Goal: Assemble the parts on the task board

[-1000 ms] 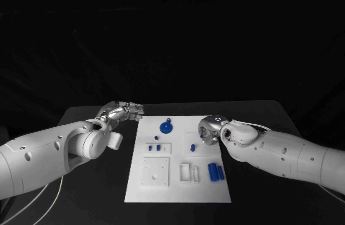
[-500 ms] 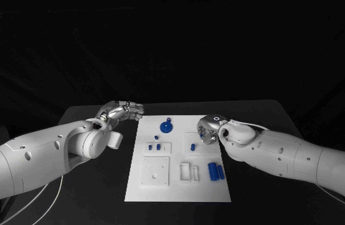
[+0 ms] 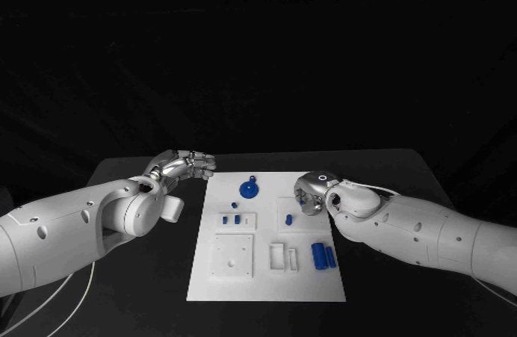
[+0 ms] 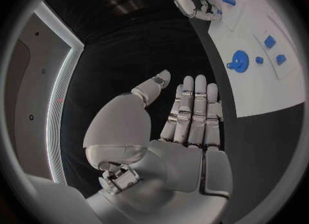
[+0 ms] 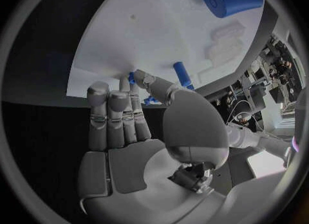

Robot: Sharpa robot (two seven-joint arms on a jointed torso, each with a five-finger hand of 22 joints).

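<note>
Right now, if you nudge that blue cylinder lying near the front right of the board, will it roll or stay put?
The blue cylinder looks round and lies on its side on the flat white task board, so it would probably roll sideways. It seems rigid and small, likely light. A second blue piece beside it might stop it.

I'm seeing a white task board point(image 3: 267, 277) lying on a black worktop point(image 3: 399, 172), blue parts point(image 3: 322, 256) showing on it, and silver shining on each robot hand point(image 3: 185, 165).
</note>
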